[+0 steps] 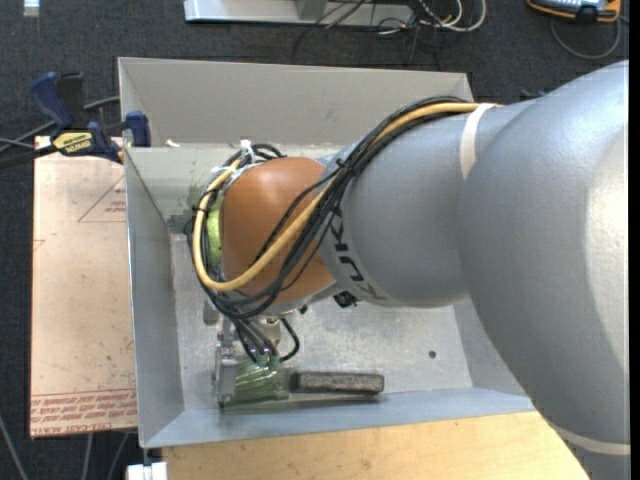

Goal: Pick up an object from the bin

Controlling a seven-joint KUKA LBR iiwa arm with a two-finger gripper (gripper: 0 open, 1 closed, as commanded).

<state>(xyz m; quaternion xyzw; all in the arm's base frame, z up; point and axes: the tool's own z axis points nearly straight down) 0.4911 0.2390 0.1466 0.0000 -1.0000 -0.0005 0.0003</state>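
Camera view: gripper point(241, 372) low in lower-left corner of bin point(150, 298), over a green translucent piece point(262, 387) beside a dark grey bar point(338, 382); jaw state cannot be told; pick judged not yet done, lift remaining.

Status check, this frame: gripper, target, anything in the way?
Gripper down in the bin, lower-left corner of view. Directly over a pale green see-through piece. Dark grey bar lies right beside it, could crowd the pick.
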